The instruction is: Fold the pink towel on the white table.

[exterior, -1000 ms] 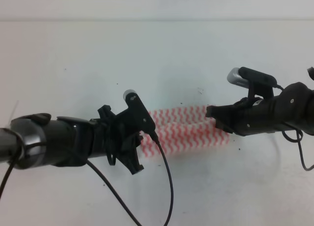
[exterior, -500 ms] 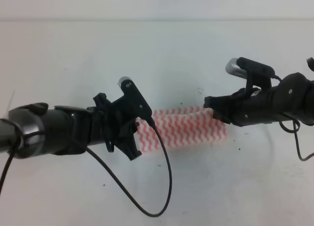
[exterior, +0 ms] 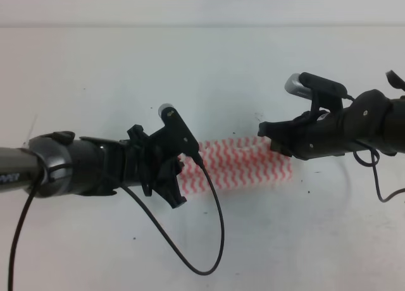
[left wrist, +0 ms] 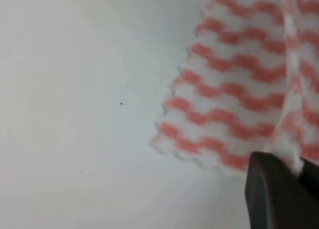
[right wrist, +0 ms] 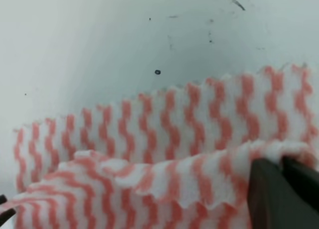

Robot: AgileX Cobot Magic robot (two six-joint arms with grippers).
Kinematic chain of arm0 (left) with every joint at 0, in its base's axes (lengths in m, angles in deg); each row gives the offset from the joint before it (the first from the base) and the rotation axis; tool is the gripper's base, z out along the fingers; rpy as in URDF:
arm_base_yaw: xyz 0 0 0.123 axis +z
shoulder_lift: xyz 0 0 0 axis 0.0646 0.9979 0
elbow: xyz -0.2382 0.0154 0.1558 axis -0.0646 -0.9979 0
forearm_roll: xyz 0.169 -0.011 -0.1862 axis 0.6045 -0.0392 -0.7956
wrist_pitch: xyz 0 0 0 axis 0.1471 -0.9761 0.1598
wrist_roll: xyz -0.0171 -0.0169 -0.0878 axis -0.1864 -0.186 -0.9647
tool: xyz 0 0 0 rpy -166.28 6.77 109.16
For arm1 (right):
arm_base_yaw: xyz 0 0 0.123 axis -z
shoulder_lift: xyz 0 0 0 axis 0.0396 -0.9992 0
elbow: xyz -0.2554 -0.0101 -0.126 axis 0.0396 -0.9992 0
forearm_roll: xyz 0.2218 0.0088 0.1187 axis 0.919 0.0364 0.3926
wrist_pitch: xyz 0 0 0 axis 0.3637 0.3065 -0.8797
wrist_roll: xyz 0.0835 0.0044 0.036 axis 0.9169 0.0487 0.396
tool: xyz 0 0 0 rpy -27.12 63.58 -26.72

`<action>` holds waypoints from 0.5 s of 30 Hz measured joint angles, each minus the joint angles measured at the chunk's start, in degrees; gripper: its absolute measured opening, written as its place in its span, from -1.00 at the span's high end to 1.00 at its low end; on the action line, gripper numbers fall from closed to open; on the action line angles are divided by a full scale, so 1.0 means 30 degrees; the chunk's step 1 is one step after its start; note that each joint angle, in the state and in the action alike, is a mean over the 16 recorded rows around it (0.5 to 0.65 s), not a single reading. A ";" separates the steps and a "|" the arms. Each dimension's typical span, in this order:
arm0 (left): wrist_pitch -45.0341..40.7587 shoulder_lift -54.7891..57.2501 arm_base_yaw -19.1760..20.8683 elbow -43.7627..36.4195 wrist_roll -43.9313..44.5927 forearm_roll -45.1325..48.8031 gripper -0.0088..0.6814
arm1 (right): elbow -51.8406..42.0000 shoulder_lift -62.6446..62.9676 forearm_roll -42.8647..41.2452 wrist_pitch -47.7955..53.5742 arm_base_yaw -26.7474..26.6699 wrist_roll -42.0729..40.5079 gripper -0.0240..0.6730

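One towel (exterior: 237, 167) lies near the middle of the table (exterior: 202, 69), stretched between two pincers. It is pink and white with wavy stripes. In the high view it looks like a long, narrow band, running from left to right. Its far edge is wavy and lies flat on the table. A second layer is lifted over the first one, and the right wrist view shows this top layer bunched and wrinkled.

Lots of bare table lies on every side of the towel, near and far.

The left pincer (exterior: 179, 177) is closed on the left end of the towel, with a fold of cloth pinched between its dark tips in the left wrist view. The right pincer (exterior: 273, 139) is closed on the right end in the same way. Both arms reach in low from the sides, almost level with the table. A thin black cable (exterior: 212, 240) hangs in a loop under the left arm.
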 joint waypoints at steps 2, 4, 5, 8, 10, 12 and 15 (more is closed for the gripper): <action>0.0009 0.0122 0.0000 0.0065 0.0000 -0.0003 0.99 | 0.0009 -0.0053 -0.0013 0.0000 0.0000 0.0000 0.98; 0.0017 0.0176 0.0002 0.0113 0.0000 -0.0003 0.99 | 0.0013 -0.0102 -0.0025 -0.0005 0.0000 0.0002 0.98; 0.0021 0.0211 0.0002 0.0131 0.0000 -0.0003 0.99 | 0.0016 -0.0126 -0.0029 -0.0009 0.0000 0.0002 0.98; 0.0046 0.0234 0.0004 0.0152 0.0001 0.0000 0.99 | 0.0024 -0.0231 -0.0037 -0.0023 -0.0003 0.0000 0.98; 0.0049 0.0235 0.0004 0.0152 0.0001 0.0000 0.99 | 0.0028 -0.0277 -0.0035 -0.0037 -0.0003 0.0000 0.98; 0.0049 0.0235 0.0004 0.0152 0.0001 0.0000 0.99 | 0.0032 -0.0318 -0.0031 -0.0043 -0.0003 -0.0002 0.98; 0.0049 0.0235 0.0004 0.0152 0.0001 0.0000 0.99 | 0.0039 -0.0373 -0.0031 -0.0058 -0.0003 -0.0004 0.98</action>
